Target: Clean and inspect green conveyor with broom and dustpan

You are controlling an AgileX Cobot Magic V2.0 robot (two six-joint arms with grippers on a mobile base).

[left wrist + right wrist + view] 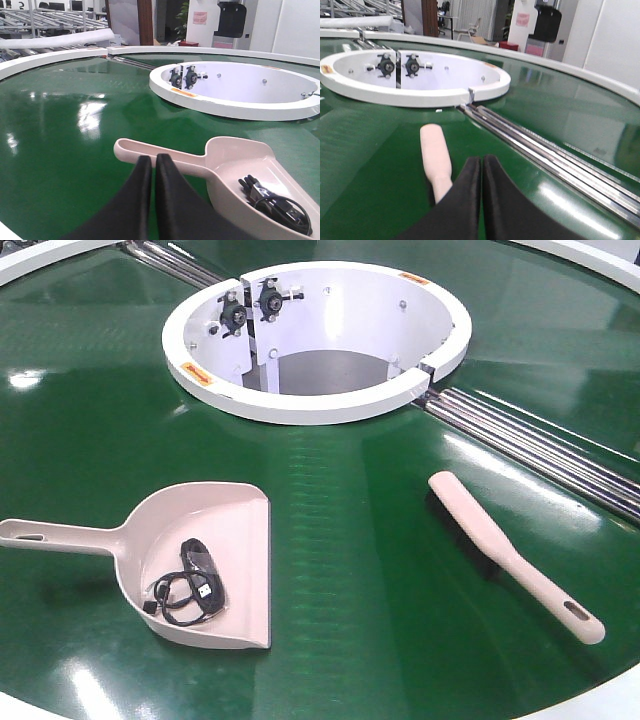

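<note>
Dustpan and broom apart on green conveyor

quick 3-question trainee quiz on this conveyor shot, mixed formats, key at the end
1. True or false: the dustpan is empty.
2. Which lies nearer the silver roller strips: A) the dustpan, B) the broom?
3. Fill in: the left gripper and right gripper are both ____.

Key: 1 false, a coiled black cable lies inside it. 2 B. 3 shut, neither holding anything.
</note>
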